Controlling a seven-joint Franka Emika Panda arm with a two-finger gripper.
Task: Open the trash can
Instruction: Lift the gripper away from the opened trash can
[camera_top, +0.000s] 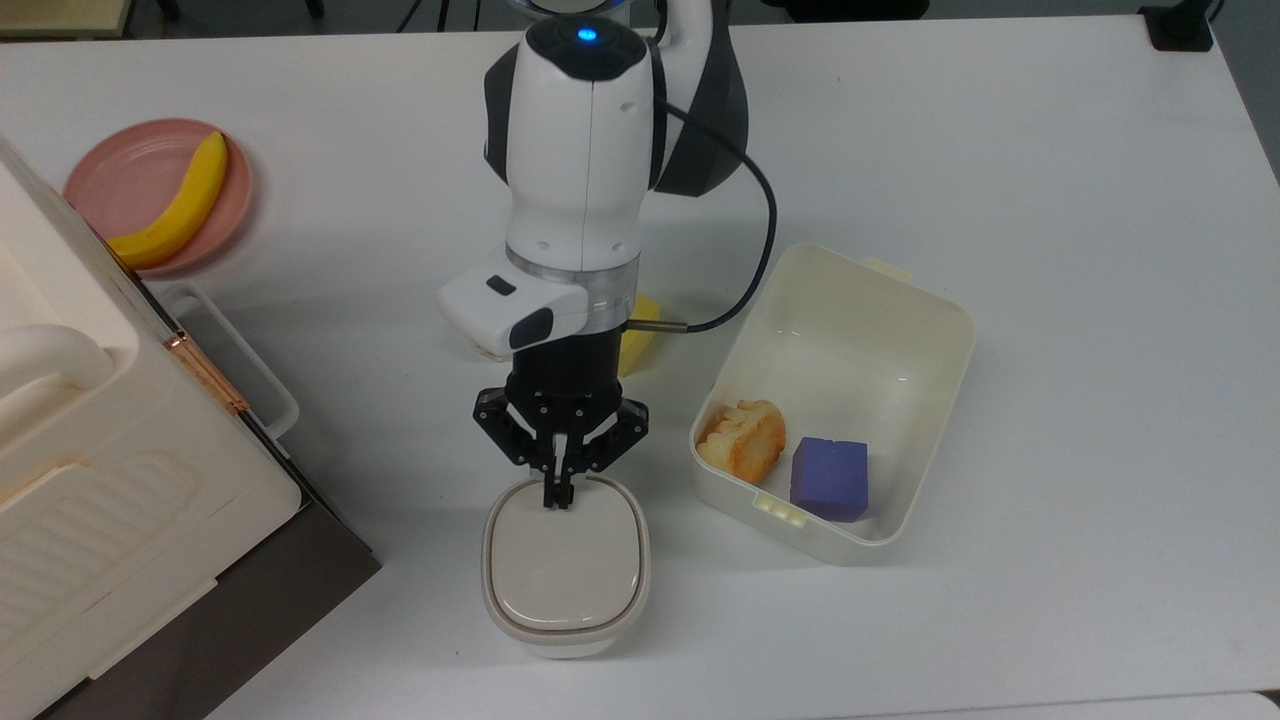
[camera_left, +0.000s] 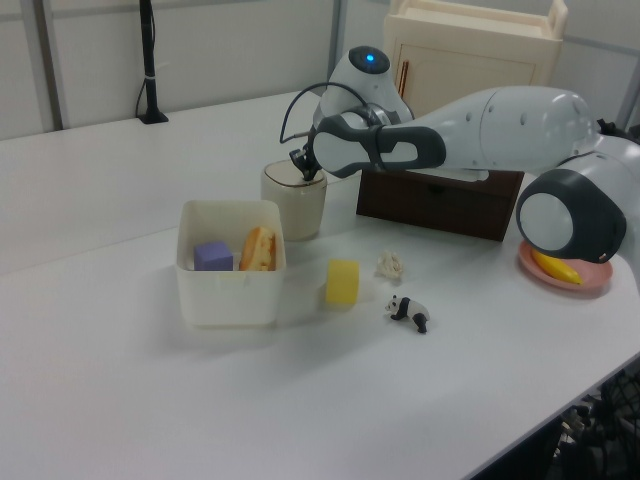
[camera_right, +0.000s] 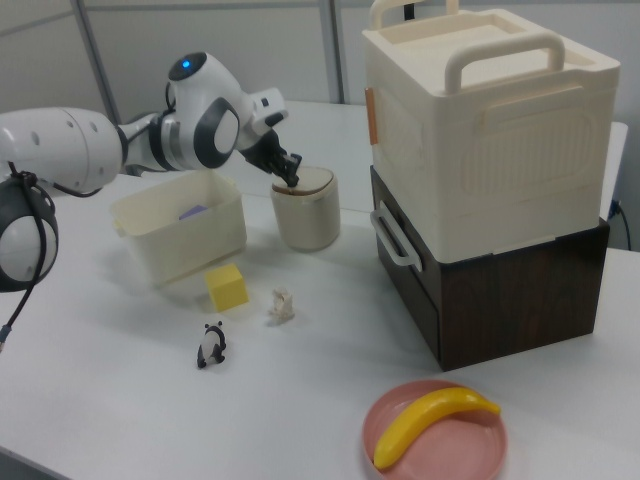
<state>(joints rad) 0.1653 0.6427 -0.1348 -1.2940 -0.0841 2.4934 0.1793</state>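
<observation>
We see the hand (camera_top: 558, 497) pointing down at the near rim of the trash can (camera_top: 566, 566), its two black fingers (camera_top: 551, 490) drawn together with no gap between them, their tips pressed on the spot at the lid's edge where the small button sits. They grip nothing; they only bear on the rim. In the left view the hand (camera_left: 308, 176) meets the top edge of the trash can (camera_left: 294, 200) on the left view's right side, and in the right view the hand (camera_right: 288, 179) touches the can (camera_right: 307, 212) on the right view's left side. The beige lid (camera_top: 565, 562) is slightly ajar.

The trash can stands upright on the white tabletop (camera_top: 1050, 200), between the big white ribbed box (camera_top: 100, 480) on its dark wooden base and the lidless cream tub (camera_top: 940, 330). The tub holds a piece of bread (camera_top: 742, 440) and a purple cube (camera_top: 830, 478), side by side. A yellow block (camera_top: 636, 340) lies on the tabletop partly under the arm (camera_top: 580, 170). In the top view's upper left, a banana (camera_top: 175, 205) rests on a pink plate (camera_top: 120, 170). In the right view a toy panda (camera_right: 211, 344) and a small pale object (camera_right: 281, 306) lie near the yellow block (camera_right: 227, 287), apart from the can.
</observation>
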